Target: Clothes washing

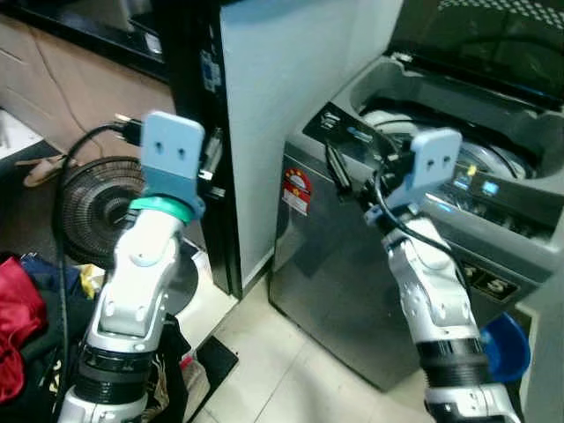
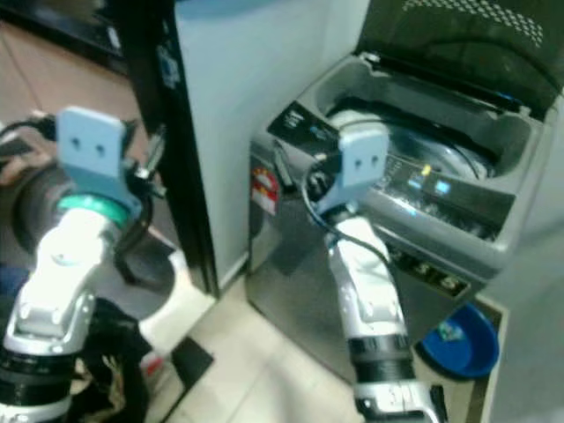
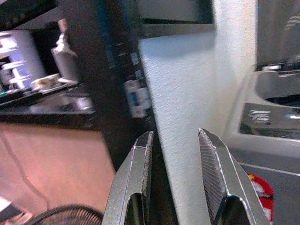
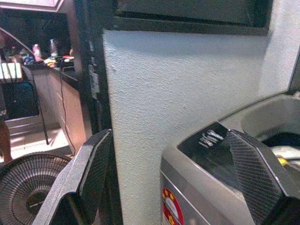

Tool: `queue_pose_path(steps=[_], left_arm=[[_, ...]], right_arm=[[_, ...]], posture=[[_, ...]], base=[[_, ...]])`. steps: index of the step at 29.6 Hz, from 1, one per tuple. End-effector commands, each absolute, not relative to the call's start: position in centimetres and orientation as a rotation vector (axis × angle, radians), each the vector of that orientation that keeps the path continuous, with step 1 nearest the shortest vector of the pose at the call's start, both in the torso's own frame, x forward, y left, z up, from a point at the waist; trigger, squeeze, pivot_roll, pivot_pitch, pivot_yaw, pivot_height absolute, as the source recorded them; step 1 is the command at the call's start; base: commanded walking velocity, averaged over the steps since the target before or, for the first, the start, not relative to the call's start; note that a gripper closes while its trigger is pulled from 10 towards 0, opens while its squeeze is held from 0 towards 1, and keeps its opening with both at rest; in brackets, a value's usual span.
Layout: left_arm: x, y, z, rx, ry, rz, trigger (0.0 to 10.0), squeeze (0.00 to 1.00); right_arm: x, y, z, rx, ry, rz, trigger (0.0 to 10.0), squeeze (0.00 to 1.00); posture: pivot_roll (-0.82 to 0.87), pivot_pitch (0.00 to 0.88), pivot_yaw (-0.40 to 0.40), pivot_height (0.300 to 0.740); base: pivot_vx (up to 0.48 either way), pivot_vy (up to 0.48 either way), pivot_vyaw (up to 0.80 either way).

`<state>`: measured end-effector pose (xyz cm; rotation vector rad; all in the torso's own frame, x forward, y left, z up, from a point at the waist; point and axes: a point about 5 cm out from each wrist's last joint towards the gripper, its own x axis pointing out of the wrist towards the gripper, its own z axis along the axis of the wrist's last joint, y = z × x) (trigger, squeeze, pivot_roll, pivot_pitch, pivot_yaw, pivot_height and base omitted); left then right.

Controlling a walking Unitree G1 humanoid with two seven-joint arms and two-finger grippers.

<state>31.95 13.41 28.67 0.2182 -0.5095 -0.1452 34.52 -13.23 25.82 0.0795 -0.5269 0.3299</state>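
The washer (image 1: pixel 423 256) stands at about 2 o'clock in the head views, a grey top-loader with its lid (image 1: pixel 493 35) raised and the drum (image 1: pixel 476 159) exposed; something pale lies at the drum's near rim, too blurred to name. A red sticker (image 1: pixel 297 191) marks its front upper corner. The right gripper (image 4: pixel 173 178) is raised at the washer's front corner, just beside the control panel (image 1: pixel 493 198); its fingers (image 4: pixel 89 173) are spread wide with nothing between them. The left gripper (image 3: pixel 176 183) is held up at about 10 o'clock, facing the white wall (image 1: pixel 291 97) and the dark post (image 1: pixel 198 132) beside it; its fingers (image 3: pixel 133 183) stand moderately apart and hold nothing. A pile of clothes (image 1: pixel 22 326), red on dark, lies on the floor at 8 o'clock, well apart from the washer. A black fan (image 1: pixel 97 207) sits on the floor behind the left arm at 9 o'clock. A blue basin (image 1: pixel 507 348) rests on the floor at 4 o'clock, just beside the washer's near right corner.
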Motion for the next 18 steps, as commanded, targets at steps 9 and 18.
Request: queue_pose_path(steps=[9, 18], left_arm=[[31.97, 13.75, 27.96, 0.233, -0.48, -0.136, 10.0, 0.0], [32.1, 13.58, 27.55, 0.236, -0.46, -0.138, 10.0, 0.0]], right_arm=[[34.52, -12.77, 25.84, 0.082, -0.529, 0.35, 10.0, 0.0], [34.56, -12.79, 25.82, 0.081, -0.528, 0.353, 10.0, 0.0]], posture=[[0.08, 0.057, -0.028, 0.74], [0.07, 0.056, -0.03, 0.74]], base=[[0.0, 0.0, 0.79], [0.0, 0.0, 0.79]])
